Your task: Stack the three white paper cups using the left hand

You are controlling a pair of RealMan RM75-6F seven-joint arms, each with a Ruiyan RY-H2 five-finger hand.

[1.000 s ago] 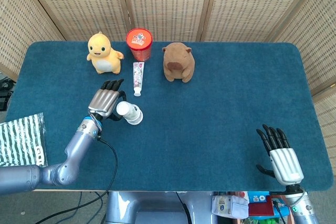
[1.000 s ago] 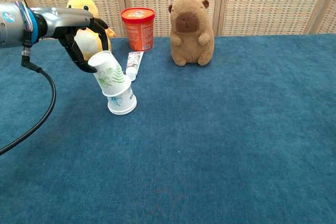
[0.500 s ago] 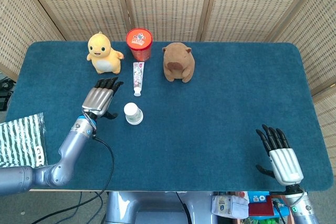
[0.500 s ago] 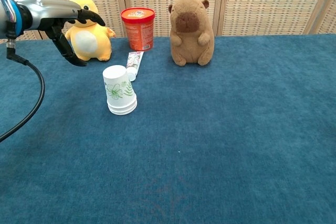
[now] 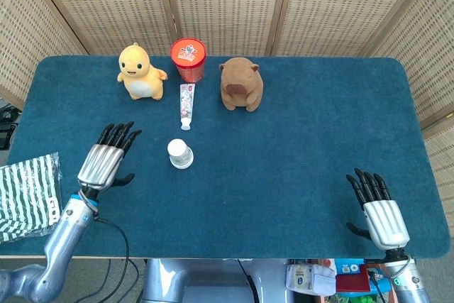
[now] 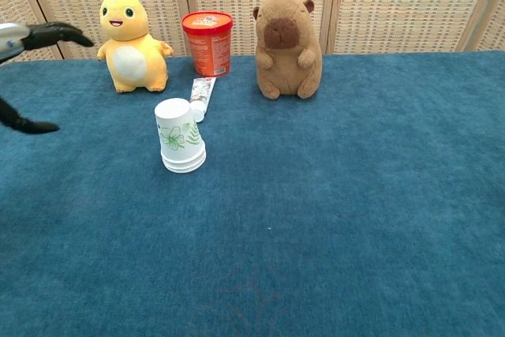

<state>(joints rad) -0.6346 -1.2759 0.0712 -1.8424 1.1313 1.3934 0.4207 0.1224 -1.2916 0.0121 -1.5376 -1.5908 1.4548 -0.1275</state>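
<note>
The white paper cups (image 6: 181, 136) stand nested in one upside-down stack on the blue surface (image 5: 298, 154), the outer cup printed with a green leaf pattern and leaning slightly; how many cups make up the stack cannot be counted for certain, though several rims show at its foot. Taking this stack as the landmark, the toothpaste tube (image 5: 185, 103) lies just behind it, its cap end pointing at the stack without touching it. Further behind stands the red tub (image 6: 207, 43) with its printed lid, and to the left of that tub sits the yellow plush toy (image 6: 131, 44). The brown capybara plush (image 6: 287, 47) sits behind and to the right of the stack. The left hand (image 5: 106, 157) hovers well to the left of the stack, fingers spread wide and holding nothing; in the chest view only its dark fingertips (image 6: 63, 33) reach in at the left edge. The right hand (image 5: 378, 209) hovers far to the right of the stack, near the front edge of the surface, its fingers apart and empty. A striped bag (image 5: 28, 188) lies on the surface, at its front left corner.
</note>
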